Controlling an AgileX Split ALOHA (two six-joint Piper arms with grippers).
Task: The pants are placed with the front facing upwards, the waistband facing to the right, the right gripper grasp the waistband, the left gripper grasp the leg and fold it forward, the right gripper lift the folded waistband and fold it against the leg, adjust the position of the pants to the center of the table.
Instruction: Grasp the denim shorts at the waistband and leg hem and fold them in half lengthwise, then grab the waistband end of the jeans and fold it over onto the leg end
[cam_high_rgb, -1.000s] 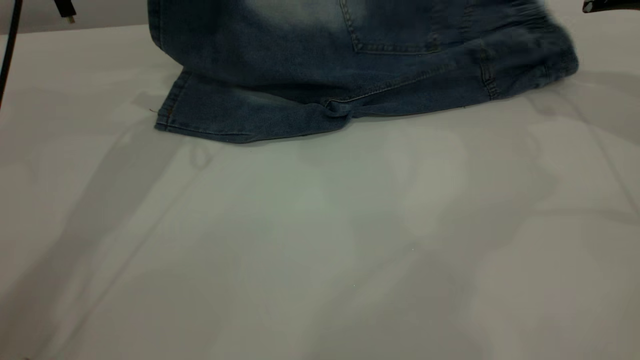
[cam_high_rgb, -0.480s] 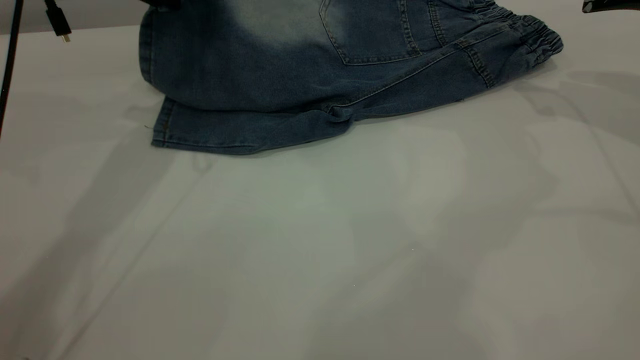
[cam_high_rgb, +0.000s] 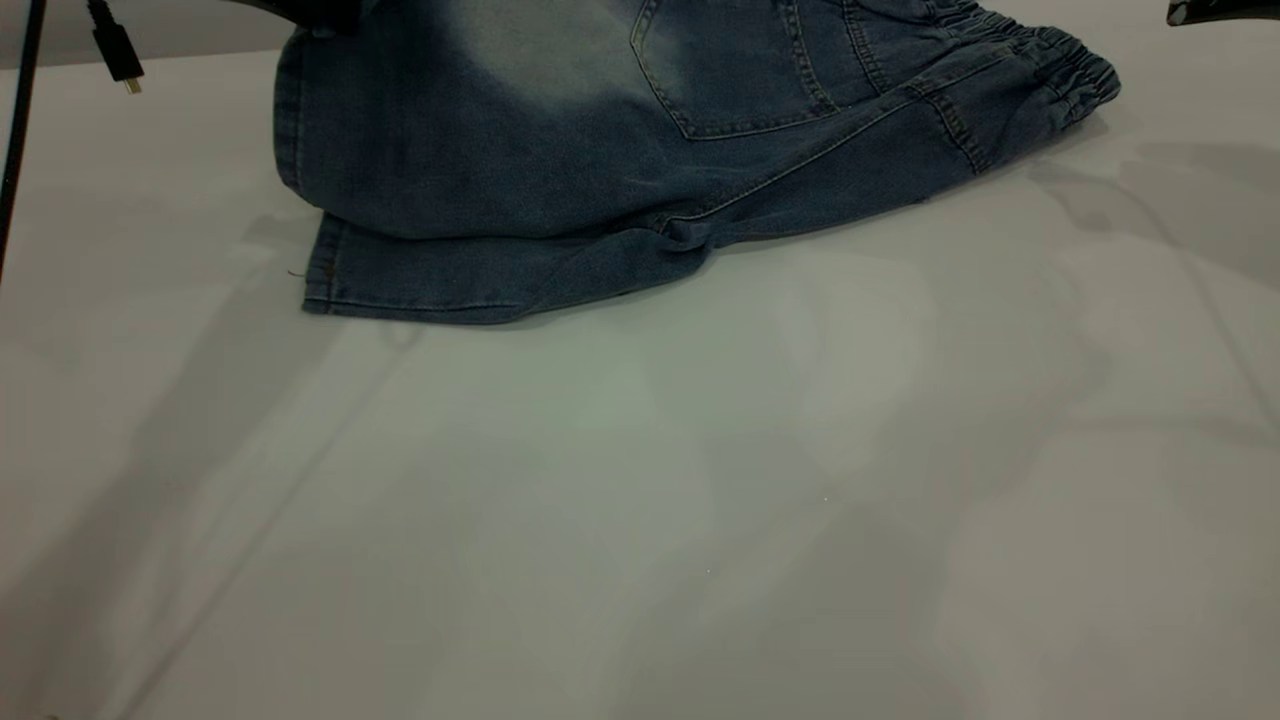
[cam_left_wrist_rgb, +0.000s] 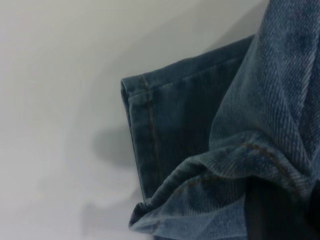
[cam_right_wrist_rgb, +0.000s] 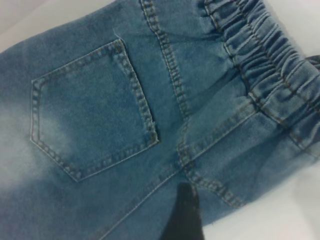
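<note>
While the near half of the counter (cam_high_rgb: 640, 520) lies bare, the pants (cam_high_rgb: 520, 170) sit on its far part, reaching past the top edge of the exterior view. Nearest comes the lower leg (cam_high_rgb: 450, 280), flat on the counter with its stitched hem at the left. Over it lies the other leg (cam_high_rgb: 420, 140), doubled forward so that its fold bulges above the lower one and leaves a strip of the lower leg showing. A pale faded patch (cam_high_rgb: 540, 40) marks this upper leg, and right of it is a patch pocket (cam_high_rgb: 730, 80) with tan stitching. Farther right the waistband (cam_high_rgb: 1050, 55) rests gathered on the counter, at the right end of the pants.

At the far left the left claw (cam_high_rgb: 315, 12) is at the upper leg's hem. In the left wrist view this claw (cam_left_wrist_rgb: 280, 212) is closed on a raised fold of that hem, with denim bunched over it, while the lower hem lies flat on the counter beside it.

At the far right only a dark tip of the right arm (cam_high_rgb: 1220, 10) shows, apart from the waistband. In the right wrist view the right claw (cam_right_wrist_rgb: 185, 220) shows as one dark wedge over the denim below the pocket, near the waistband; I cannot tell how far open it is, and no cloth is seen caught in it.

A black cable (cam_high_rgb: 118, 50) with a plug hangs at the far left.
</note>
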